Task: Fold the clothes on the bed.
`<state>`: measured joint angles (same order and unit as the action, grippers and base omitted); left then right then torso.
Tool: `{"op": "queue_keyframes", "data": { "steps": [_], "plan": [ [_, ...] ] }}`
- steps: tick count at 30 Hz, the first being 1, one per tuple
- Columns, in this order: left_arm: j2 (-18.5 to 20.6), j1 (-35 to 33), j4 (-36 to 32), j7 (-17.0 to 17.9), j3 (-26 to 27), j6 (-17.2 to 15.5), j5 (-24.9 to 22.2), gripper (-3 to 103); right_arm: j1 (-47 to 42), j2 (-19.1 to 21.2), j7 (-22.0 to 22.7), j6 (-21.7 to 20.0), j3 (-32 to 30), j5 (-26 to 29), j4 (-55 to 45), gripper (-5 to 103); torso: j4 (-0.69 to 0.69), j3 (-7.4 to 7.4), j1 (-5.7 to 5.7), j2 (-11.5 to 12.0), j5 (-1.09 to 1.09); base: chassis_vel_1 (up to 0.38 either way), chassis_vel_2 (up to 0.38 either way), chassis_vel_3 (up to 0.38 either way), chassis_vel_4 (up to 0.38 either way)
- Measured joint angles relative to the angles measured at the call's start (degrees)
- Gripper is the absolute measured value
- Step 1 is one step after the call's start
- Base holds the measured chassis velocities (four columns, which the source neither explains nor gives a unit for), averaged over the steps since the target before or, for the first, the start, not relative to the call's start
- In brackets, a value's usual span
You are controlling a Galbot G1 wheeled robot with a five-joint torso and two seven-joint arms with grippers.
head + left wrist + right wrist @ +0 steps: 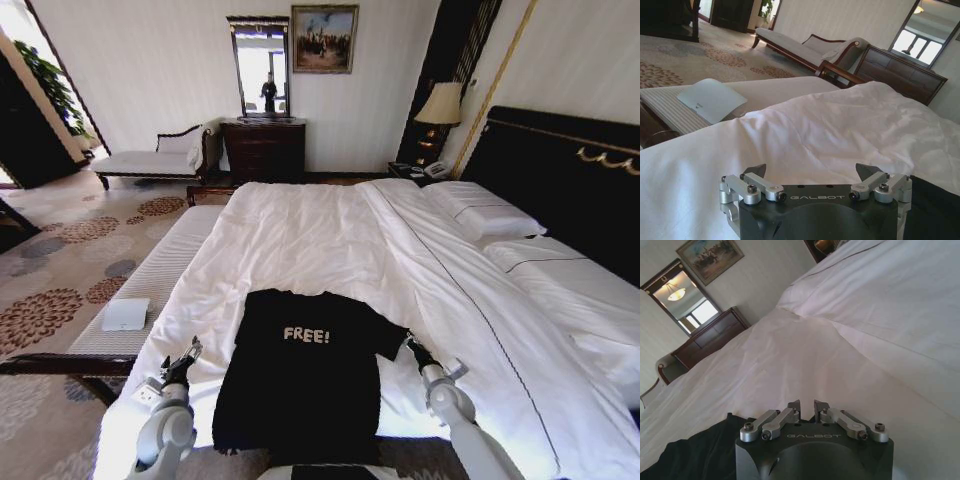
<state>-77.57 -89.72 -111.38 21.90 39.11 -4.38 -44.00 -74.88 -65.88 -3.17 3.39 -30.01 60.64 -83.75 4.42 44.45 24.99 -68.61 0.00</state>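
Black T-shirt (300, 375) lying flat on the near end of the bed (330, 240), on top of the white duvet (300, 235), chest lettering up, collar toward the far side and hem toward you. The sleeve on your right spreads out to the side; the one on your left looks tucked in or folded under, though this cannot be told for certain from the head view.

Left gripper (812, 172) just beside the shirt's left edge, over bare duvet, jaws wide apart and holding nothing. Right gripper (807, 407) at the tip of the right sleeve, fingertips nearly together with a narrow gap between them; nothing shows between them in the right wrist view.

Handling, as a judgement: the cloth is light, soft and limp, so it will sag and drag rather than hold shape. Pinch at edges and corners (sleeve tips, shoulder seams, hem corners), catching the shirt layer alone; the duvet beneath is equally soft and may be caught with it.
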Motion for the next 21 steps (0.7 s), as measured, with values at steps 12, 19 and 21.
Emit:
{"op": "queue_keyframes", "data": {
  "steps": [12, 19, 21],
  "plan": [
    [0.6, -1.5, -5.8, -9.6, -3.3, -1.7, -3.3, 100, -7.6, -4.6, 18.6, 4.6, -8.3, -7.3, -23.2, 59, 0.0, -0.01, 0.0, 0.0, 0.0, 0.0, 0.0, 0.0, 0.0],
    [-2.5, 1.4, -3.0, -11.3, -10.7, -3.7, 2.3, 100, -8.8, -8.7, 33.0, 2.6, -10.6, -5.9, -33.6, 87, 0.01, -0.01, 0.0, 0.0, -0.01, 0.0, 0.0, 0.0, 0.0],
    [-2.7, 1.5, -2.5, -11.3, -11.1, -3.5, 3.8, 100, -8.7, -8.9, 33.4, 2.6, -10.6, -5.7, -33.7, 87, 0.01, -0.01, 0.0, 0.0, 0.0, 0.0, 0.0, 0.0, 0.0]
  ]
}}
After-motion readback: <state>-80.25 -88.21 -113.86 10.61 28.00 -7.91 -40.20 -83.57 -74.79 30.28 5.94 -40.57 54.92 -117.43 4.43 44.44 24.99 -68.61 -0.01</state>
